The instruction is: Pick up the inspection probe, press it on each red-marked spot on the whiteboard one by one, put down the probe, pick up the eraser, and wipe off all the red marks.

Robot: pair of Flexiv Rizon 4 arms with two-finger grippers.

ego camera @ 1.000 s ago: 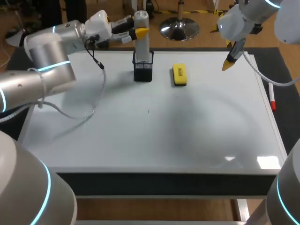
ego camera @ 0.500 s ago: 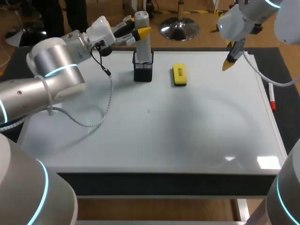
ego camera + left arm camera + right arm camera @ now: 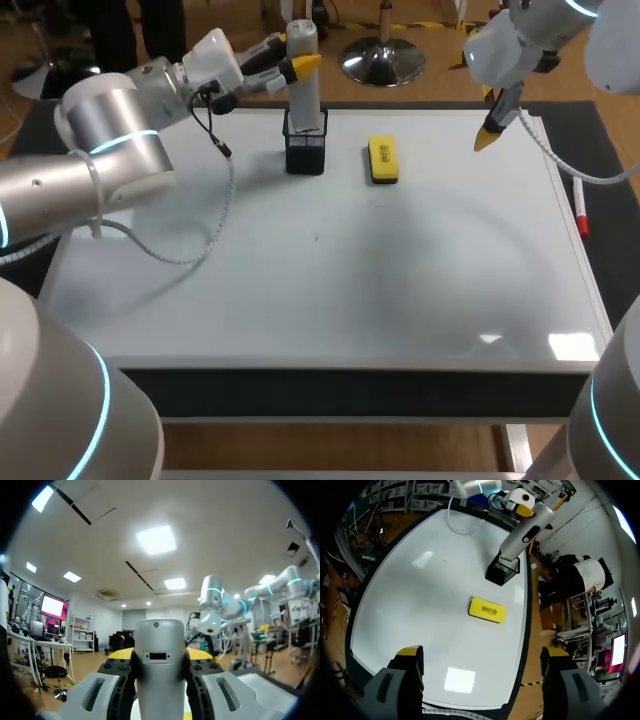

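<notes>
The inspection probe point(image 3: 303, 95), a grey cylinder, stands upright in a black mesh holder point(image 3: 305, 152) at the far edge of the whiteboard point(image 3: 350, 290). My left gripper point(image 3: 300, 67) is shut on the probe's upper part; in the left wrist view the probe point(image 3: 160, 675) fills the gap between both fingers. The yellow eraser point(image 3: 383, 160) lies flat just right of the holder. My right gripper point(image 3: 489, 134) hangs open above the board's far right corner, holding nothing; from there the eraser point(image 3: 487, 610), the holder point(image 3: 502, 570) and the probe point(image 3: 526, 530) lie ahead. I can make out no red marks on the board.
A red-capped marker point(image 3: 580, 212) lies along the board's right rim. A tiny dark speck point(image 3: 318, 238) sits near the board's middle. The left arm's cable point(image 3: 205, 225) loops over the board's left part.
The left arm's elbow and cable have shifted a little while its gripper stayed at the probe's top. The right arm has not moved.
</notes>
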